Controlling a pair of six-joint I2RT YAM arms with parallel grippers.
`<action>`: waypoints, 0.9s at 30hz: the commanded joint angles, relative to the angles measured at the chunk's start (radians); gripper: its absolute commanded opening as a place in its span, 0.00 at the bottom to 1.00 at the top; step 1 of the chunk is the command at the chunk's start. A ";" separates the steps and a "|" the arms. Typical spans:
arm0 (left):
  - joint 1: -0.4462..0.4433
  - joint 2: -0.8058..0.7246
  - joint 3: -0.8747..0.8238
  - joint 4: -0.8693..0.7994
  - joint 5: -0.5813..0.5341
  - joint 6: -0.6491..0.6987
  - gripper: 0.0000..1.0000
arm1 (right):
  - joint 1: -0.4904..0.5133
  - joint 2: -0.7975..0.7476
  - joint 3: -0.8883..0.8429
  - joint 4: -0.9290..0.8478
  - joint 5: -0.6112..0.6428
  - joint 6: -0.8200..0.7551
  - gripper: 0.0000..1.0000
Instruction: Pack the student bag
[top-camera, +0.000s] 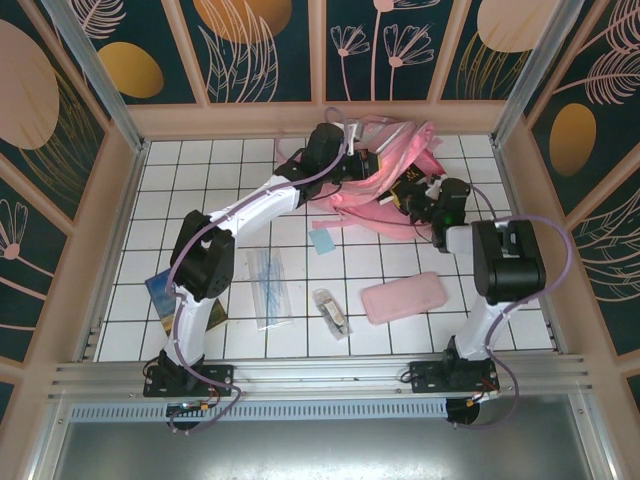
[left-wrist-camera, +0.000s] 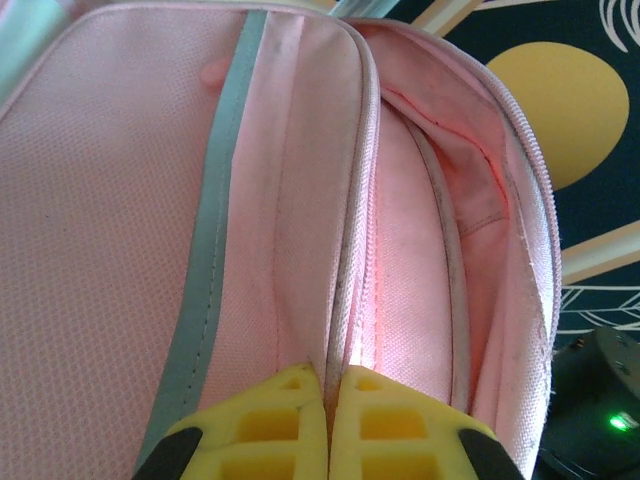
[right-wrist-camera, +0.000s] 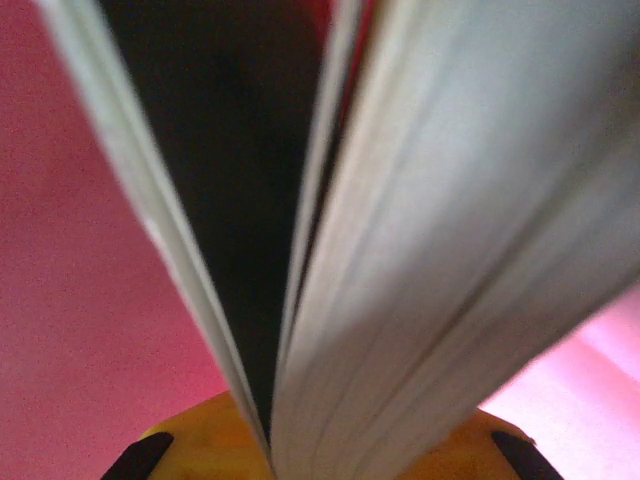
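Student bag (top-camera: 408, 145) lies slumped at the far side of the tiled table (top-camera: 200, 170), right of centre, one compartment gaping. Left gripper (left-wrist-camera: 327, 400) is clenched on the bag's zipper rim. Right gripper (right-wrist-camera: 270, 450) grasps a white-paged book (right-wrist-camera: 430, 220), its pages fanned, with pink fabric on both sides. A flat pink pencil case (top-camera: 403, 297) lies nearer, well apart.
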 joint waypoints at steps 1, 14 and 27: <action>0.006 -0.083 0.018 0.114 -0.020 0.005 0.00 | 0.028 0.057 0.080 0.177 -0.060 0.085 0.00; 0.062 -0.077 0.041 0.124 0.016 0.014 0.00 | -0.016 -0.177 0.107 -0.503 0.005 -0.328 0.00; 0.062 -0.142 -0.041 0.188 0.157 -0.030 0.00 | -0.034 0.014 0.300 -0.561 -0.307 -0.464 0.00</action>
